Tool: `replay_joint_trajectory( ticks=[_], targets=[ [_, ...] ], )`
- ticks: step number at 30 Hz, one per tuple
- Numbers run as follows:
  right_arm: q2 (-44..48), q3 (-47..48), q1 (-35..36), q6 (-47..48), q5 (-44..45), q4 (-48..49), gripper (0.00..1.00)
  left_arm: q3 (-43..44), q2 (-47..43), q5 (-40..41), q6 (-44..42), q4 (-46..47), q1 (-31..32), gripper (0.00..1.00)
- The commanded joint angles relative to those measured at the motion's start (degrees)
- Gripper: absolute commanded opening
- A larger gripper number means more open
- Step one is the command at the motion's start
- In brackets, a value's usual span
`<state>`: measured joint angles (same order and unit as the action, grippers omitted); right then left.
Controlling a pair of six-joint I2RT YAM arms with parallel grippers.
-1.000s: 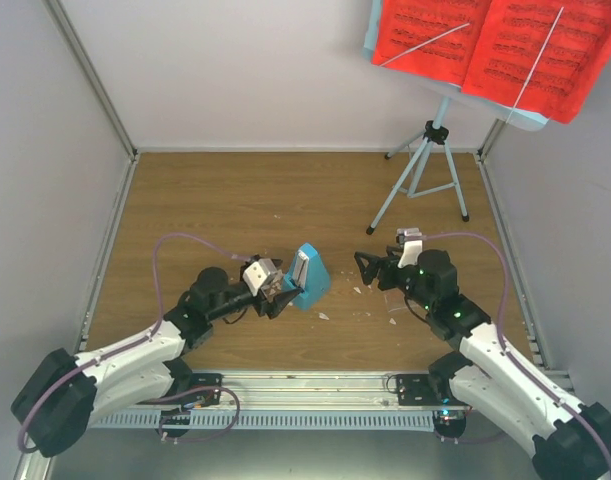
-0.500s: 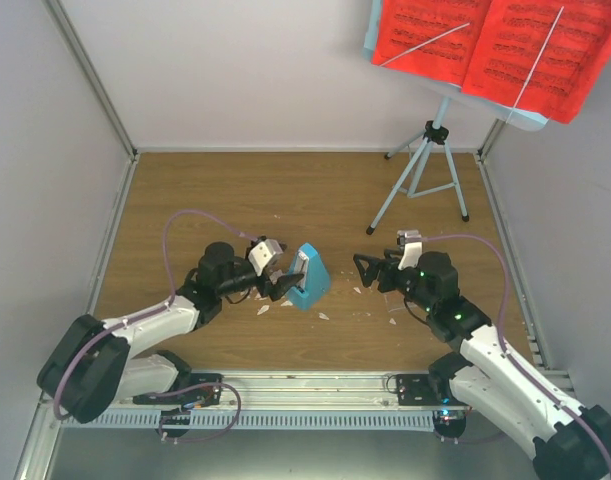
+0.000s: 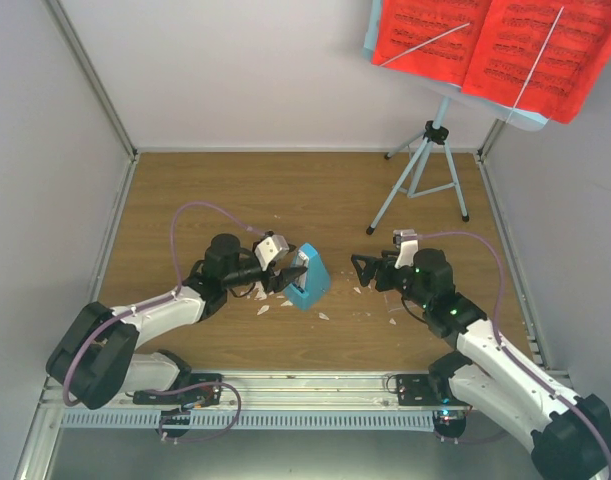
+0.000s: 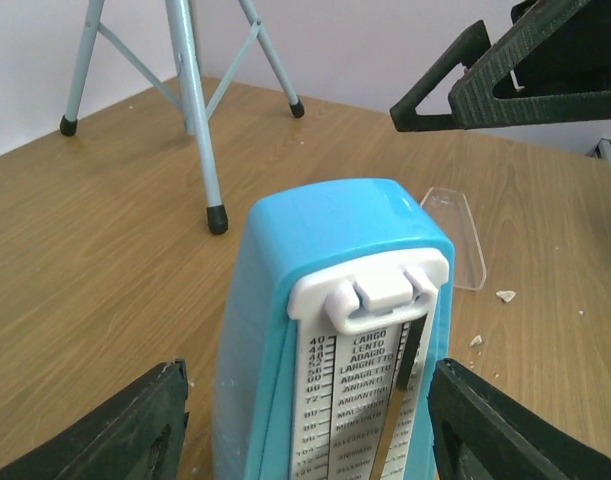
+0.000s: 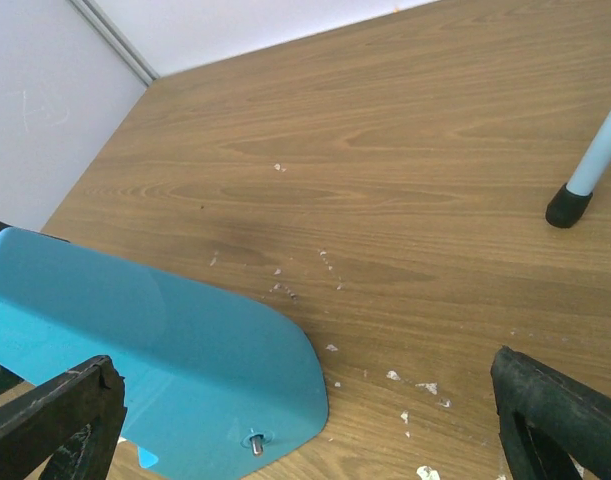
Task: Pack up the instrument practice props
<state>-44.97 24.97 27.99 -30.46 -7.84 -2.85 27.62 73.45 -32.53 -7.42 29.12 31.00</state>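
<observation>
The small blue box (image 3: 311, 279), a metronome with a white tempo scale, stands mid-table. My left gripper (image 3: 290, 274) straddles it from the left. In the left wrist view the box (image 4: 325, 300) sits between the fingers of my left gripper (image 4: 307, 372), which is open, with a gap showing on the left side. My right gripper (image 3: 359, 268) is open just right of the box. Its wrist view shows the box's back (image 5: 165, 350). The clear triangular piece (image 4: 457, 236) lies flat to the right of the box. The pale-blue music stand (image 3: 426, 168) holds the red sheet-music pages (image 3: 495, 45) at the back right.
Small white scraps (image 3: 325, 316) are scattered on the wood around the box and in front of my right gripper (image 5: 303, 400). A stand leg's black foot (image 5: 568, 204) rests on the table to the right. Grey walls close in the table on three sides.
My left arm has stretched forward so its jaws now stand on either side of the blue box, and they have narrowed. My right gripper has hardly moved.
</observation>
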Motion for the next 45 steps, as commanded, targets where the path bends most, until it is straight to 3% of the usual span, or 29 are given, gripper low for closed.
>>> replay_joint_trajectory(
  ticks=[1,10,21,24,29,31,37,41,45],
  targets=[
    [0.3,1.2,-0.4,0.2,-0.5,1.4,1.00,1.2,0.8,-1.0,-1.1,1.8,-0.3,0.64],
    [0.6,0.3,-0.5,-0.2,-0.2,0.7,0.99,1.8,1.3,-1.9,-0.9,0.7,-0.3,0.47],
    [0.5,0.4,-0.5,0.1,-0.3,0.6,1.00,2.4,2.4,-2.2,-1.3,-0.6,-0.3,0.40],
    [0.6,0.5,-0.4,0.1,-0.2,0.5,1.00,2.4,2.0,-2.0,-1.1,-0.8,-0.3,0.45],
    [1.1,1.0,-0.5,-0.3,0.2,-0.1,1.00,1.7,-0.8,0.6,1.8,-1.3,-0.3,0.80],
    [1.3,1.3,-0.5,-0.7,0.5,-0.4,1.00,0.5,-3.7,2.8,5.0,-1.3,-0.3,0.87],
    [0.7,2.7,-0.4,-3.4,2.2,-4.6,1.00,-3.3,-14.5,10.7,15.5,-7.4,-1.8,0.87],
    [-1.4,0.3,-0.4,-6.5,-2.7,-3.1,0.98,-4.7,-15.6,0.9,23.9,-13.0,-7.2,0.83],
    [-5.3,-5.0,-0.3,-11.1,-10.8,5.1,0.84,-8.3,-17.2,-5.9,27.9,-9.9,-8.7,0.79]
  ],
)
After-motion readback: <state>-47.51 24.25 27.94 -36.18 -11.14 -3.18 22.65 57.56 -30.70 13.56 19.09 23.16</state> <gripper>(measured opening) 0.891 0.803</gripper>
